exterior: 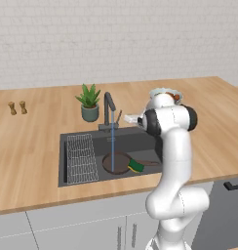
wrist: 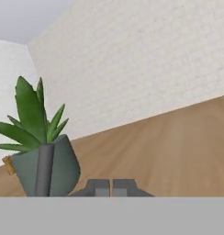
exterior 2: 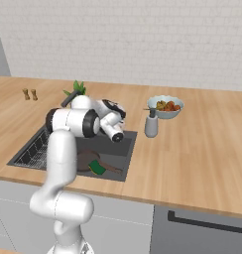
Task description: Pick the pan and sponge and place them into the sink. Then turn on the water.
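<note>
The dark pan lies in the sink with its handle pointing right. On the pan's right edge rests the yellow and green sponge. A thin pale blue stream of water falls from the dark tap onto the pan. My gripper hovers just right of the tap, over the sink's back edge. In the hand view its fingertips sit pressed together, shut on nothing. The right base view shows the pan and sponge below my arm.
A potted plant stands behind the tap. A wire rack fills the sink's left part. A bowl of food and a soap dispenser are right of the sink. Two small shakers sit far left.
</note>
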Robot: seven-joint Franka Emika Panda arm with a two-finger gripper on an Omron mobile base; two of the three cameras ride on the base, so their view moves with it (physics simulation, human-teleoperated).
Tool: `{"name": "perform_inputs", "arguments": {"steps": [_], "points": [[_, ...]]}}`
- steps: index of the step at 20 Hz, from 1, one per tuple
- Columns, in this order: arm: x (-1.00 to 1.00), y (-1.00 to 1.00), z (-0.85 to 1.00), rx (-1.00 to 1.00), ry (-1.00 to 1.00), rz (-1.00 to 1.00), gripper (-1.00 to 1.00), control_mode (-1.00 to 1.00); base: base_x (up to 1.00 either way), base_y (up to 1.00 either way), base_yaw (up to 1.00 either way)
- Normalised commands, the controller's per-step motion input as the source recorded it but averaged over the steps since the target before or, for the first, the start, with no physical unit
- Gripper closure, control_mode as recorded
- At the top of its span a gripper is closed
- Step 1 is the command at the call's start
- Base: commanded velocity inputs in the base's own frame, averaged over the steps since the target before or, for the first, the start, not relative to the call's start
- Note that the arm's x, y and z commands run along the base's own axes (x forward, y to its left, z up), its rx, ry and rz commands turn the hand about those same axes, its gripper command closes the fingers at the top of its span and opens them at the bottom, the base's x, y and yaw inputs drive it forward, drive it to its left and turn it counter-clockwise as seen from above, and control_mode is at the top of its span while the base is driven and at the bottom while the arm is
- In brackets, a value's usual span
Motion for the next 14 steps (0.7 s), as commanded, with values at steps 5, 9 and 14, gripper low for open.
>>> {"name": "perform_inputs", "arguments": {"steps": [5, 9, 14], "points": [[-0.09, -0.60, 0.05, 0.03, 0.10, -0.06, 1.00, -1.00, 0.00, 0.00, 0.00], [-0.85, -0.13, 0.51, 0.01, -0.03, 0.00, 1.00, -1.00, 0.00, 0.00, 0.00], [-1.00, 0.15, 0.56, -0.28, -0.16, 0.04, 1.00, -1.00, 0.00, 0.00, 0.00]]}}
